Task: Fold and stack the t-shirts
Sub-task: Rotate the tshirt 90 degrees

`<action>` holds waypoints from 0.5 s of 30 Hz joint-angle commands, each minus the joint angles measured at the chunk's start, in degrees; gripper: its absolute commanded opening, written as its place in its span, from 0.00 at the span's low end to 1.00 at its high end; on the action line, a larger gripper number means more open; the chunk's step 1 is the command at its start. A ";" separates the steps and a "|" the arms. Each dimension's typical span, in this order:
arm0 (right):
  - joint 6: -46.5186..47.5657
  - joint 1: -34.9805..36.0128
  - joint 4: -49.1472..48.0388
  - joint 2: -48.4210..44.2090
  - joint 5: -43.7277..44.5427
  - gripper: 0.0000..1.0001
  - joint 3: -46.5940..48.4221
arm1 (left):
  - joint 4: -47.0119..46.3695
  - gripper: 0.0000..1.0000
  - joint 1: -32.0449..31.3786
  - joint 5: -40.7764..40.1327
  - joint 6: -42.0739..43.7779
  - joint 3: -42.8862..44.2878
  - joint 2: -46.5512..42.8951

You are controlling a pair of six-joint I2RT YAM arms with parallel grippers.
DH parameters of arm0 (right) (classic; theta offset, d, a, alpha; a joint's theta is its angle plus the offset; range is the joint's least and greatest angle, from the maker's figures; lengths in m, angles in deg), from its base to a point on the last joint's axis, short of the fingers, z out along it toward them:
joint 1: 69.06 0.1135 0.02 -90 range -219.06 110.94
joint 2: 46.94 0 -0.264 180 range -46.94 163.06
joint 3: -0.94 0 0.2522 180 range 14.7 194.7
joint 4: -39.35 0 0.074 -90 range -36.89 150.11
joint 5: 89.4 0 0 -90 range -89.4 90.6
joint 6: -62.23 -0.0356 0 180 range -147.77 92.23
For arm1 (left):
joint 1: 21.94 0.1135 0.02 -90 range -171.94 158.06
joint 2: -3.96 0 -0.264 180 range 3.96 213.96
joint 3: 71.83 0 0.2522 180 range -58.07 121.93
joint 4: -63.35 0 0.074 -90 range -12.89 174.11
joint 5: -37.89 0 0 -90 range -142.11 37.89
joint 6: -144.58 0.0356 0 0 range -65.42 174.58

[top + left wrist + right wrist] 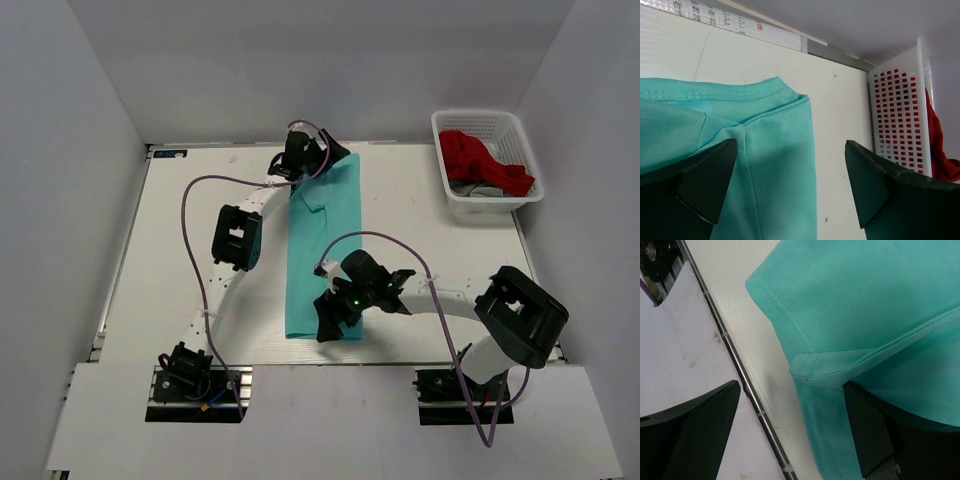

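Table (740, 325) edge just beside teal t-shirt (865, 300) hem; right hand (791, 390) open.

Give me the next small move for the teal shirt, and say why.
Probably close the right end effector on the near hem of the teal t-shirt. The shirt lies folded into a narrow strip, its hem corner sits between those open jaws, and the left end effector is open at the far end, so a crosswise fold seems next.
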State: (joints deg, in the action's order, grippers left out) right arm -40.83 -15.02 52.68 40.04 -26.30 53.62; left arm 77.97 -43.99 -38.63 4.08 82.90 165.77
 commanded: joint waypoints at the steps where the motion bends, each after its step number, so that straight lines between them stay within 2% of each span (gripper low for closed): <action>1: 0.14 1.42 6.49 -1.28 3.68 0.90 -0.78 | 1.60 1.00 1.83 -0.21 -0.13 -0.80 0.96; 5: -1.08 1.50 8.07 -7.68 8.78 0.90 1.59 | 3.71 1.00 1.83 1.02 3.82 -1.12 -5.70; 6: -1.26 1.42 7.99 -9.79 8.79 0.90 1.60 | 3.71 1.00 1.83 1.03 5.14 -2.52 -11.55; 12: -9.70 1.07 4.12 -17.71 15.20 0.90 0.02 | 8.27 1.00 1.83 1.12 13.57 -23.76 -36.72; 15: -15.49 0.72 5.69 -19.47 19.94 0.90 -2.44 | 16.87 1.00 1.83 -0.37 16.57 -30.03 -48.76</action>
State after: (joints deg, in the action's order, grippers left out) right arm -49.53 -13.95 57.66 22.05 -12.35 52.87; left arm 89.78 -41.82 -38.13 14.86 55.58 133.01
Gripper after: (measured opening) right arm 0.904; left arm 0.997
